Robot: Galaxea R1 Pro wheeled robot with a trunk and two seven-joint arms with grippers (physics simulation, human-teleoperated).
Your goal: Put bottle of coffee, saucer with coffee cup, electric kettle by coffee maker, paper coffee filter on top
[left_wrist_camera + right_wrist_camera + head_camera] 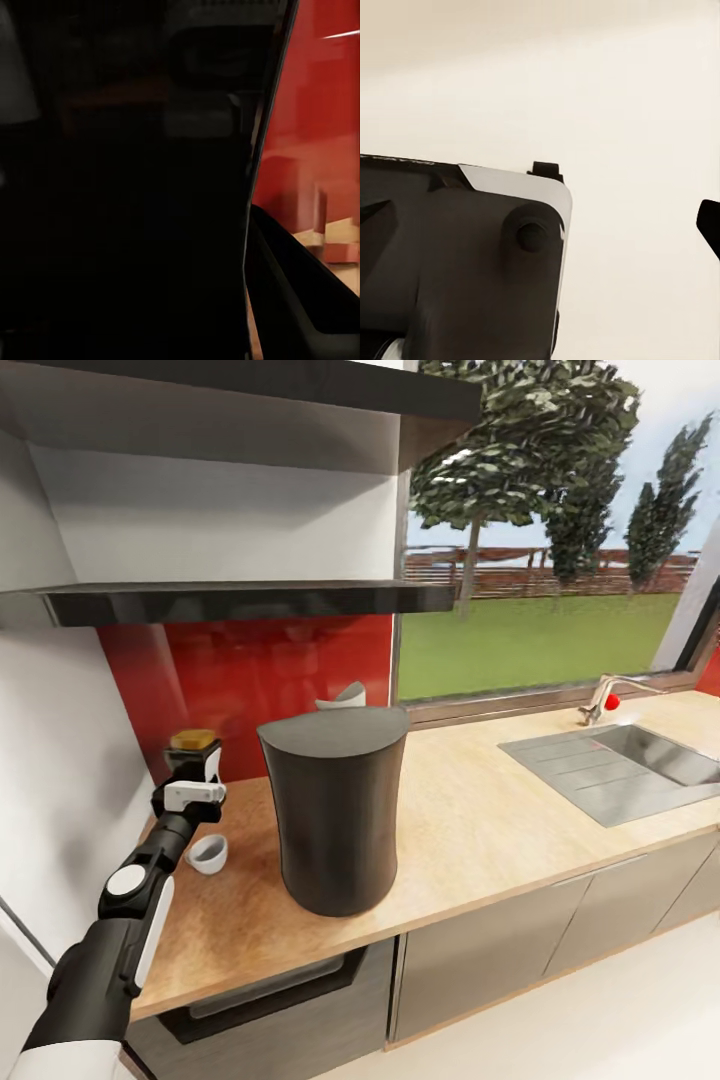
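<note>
Far left: plain white wall (60,690), with the black-and-white left arm (120,930) reaching up along it over the left end of the long pale beige wood-look countertop (480,830). At the arm's tip, left gripper (193,768) clamped narrowly on the small upright bottle of coffee (193,741) with its amber-brown top, held above the countertop's back left corner, close to the glossy red wall panel (260,670). In the left wrist view, a dark bulk up close, with the red panel (322,112) beside it.

Just below the gripper, standing on the countertop near its left edge: small white coffee cup (207,853), upright, apart from the coffee maker.

Overhead: thin dark grey floating kitchen shelf (250,602), with a second slab like it (260,385) higher up.

Next along, near the front edge: tall dark grey matte tapered coffee maker (335,815), upright. Peeking up behind its top, a small white curved piece (345,697), too hidden to identify.

Further right: wide window (540,630) onto lawn and trees. Below it, inset grey sink (625,765) with a metal tap (603,700) carrying a red knob. Under the worktop, glossy dark grey cabinets (480,950), then pale floor (600,1030).

In the right wrist view: dark robot housing (450,262) over pale floor, plus one dark tip of the right gripper (710,226) at the rim; cannot tell whether spread or closed.
</note>
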